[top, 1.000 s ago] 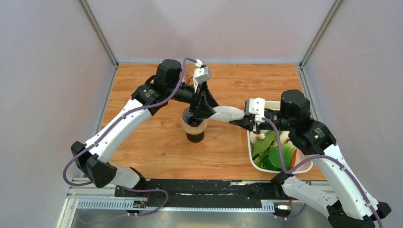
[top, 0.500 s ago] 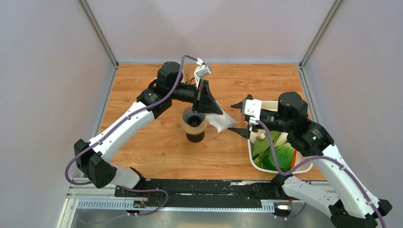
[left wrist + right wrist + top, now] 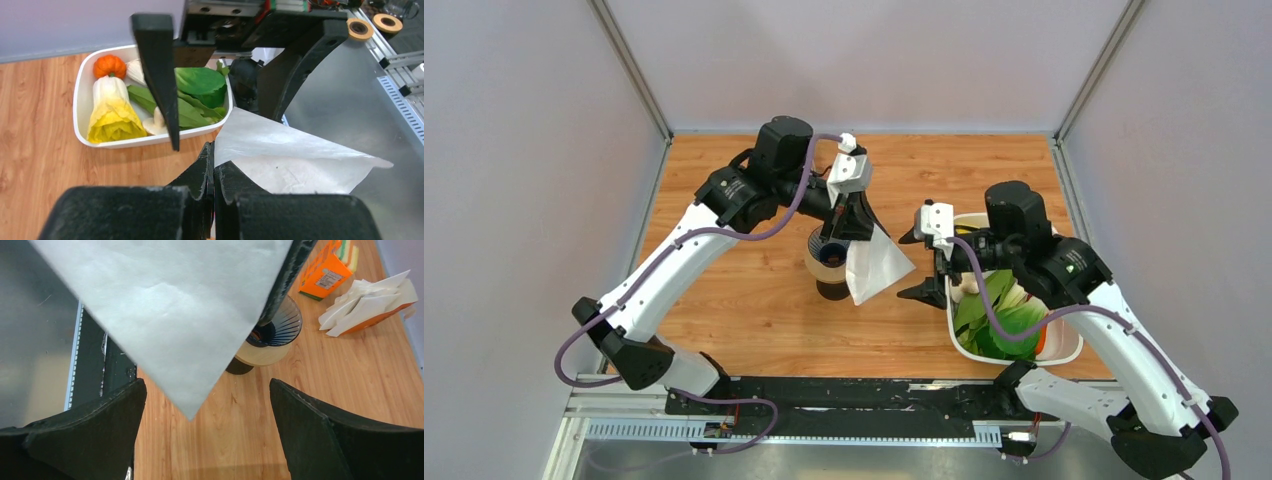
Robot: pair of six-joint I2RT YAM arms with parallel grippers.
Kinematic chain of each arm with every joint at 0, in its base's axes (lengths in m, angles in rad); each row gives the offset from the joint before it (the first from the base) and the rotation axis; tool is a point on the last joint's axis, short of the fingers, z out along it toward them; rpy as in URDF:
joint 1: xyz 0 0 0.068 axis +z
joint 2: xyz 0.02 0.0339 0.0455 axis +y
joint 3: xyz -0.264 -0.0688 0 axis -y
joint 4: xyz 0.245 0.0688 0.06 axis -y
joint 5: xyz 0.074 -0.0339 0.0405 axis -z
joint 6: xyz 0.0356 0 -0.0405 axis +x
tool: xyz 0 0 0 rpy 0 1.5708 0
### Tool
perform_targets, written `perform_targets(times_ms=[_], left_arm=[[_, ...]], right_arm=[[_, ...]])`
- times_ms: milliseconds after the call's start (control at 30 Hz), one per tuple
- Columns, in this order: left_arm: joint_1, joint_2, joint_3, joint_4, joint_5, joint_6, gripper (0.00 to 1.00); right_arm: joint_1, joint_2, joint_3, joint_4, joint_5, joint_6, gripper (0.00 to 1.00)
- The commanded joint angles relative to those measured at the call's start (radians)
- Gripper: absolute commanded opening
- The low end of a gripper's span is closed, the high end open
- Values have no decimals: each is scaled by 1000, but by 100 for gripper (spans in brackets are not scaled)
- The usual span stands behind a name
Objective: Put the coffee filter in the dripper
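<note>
The white paper coffee filter hangs flat by one corner from my left gripper, which is shut on it just right of the dripper. The left wrist view shows the jaws pressed together on the filter's edge. The dark ribbed dripper sits on a brown pot; from the right wrist the dripper is partly behind the hanging filter. My right gripper stands open just right of the filter, apart from it, its jaws wide with the filter's lower point between them.
A white tray of green leaves and toy vegetables lies under the right arm; it shows as a tray in the left wrist view too. An orange box and a holder of spare white filters stand beyond the dripper.
The right gripper opened and let go of the filter, sinking slightly. The left gripper shut on it, and the filter swung down to hang beside the dripper.
</note>
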Motion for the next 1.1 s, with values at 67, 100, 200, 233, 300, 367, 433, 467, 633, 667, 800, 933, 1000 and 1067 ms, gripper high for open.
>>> perform_targets(times_ms=[67, 100, 200, 233, 300, 367, 433, 467, 633, 667, 800, 933, 1000, 1067], left_arm=[[-37, 46, 75, -110, -29, 82, 0], [-38, 46, 72, -99, -30, 47, 0], [-38, 52, 67, -61, -42, -16, 0], [-38, 55, 67, -56, -45, -47, 0], [-38, 63, 70, -43, -54, -93, 0], [-38, 70, 75, -23, -65, -140, 0], [-38, 76, 81, -12, -58, -168, 0], [-38, 78, 81, -2, -52, -179, 0], [-38, 68, 63, 22, -27, -200, 0], [-37, 61, 53, 29, -21, -209, 0], [-35, 39, 16, 83, -2, -262, 0], [-29, 21, -33, 192, 4, -392, 0], [-29, 13, -53, 245, 17, -451, 0], [-29, 11, -62, 282, 28, -493, 0]], right_arm=[[6, 21, 49, 40, 12, 31, 98], [6, 19, 45, 45, 20, 27, 96], [11, 6, 36, 54, 22, 8, 89], [13, -1, 31, 59, 26, 5, 86], [19, -7, 25, 65, 29, -1, 78], [23, -10, 21, 64, 36, -10, 70], [25, -12, 17, 67, 41, -20, 63], [25, -12, 14, 67, 43, -25, 58], [25, -20, 3, 71, 57, -33, 63], [25, -21, 0, 71, 62, -28, 75], [25, -35, -14, 73, 65, -17, 82], [24, -43, -22, 85, 68, -12, 59], [24, -47, -26, 92, 66, -13, 53], [24, -49, -30, 97, 67, -14, 49]])
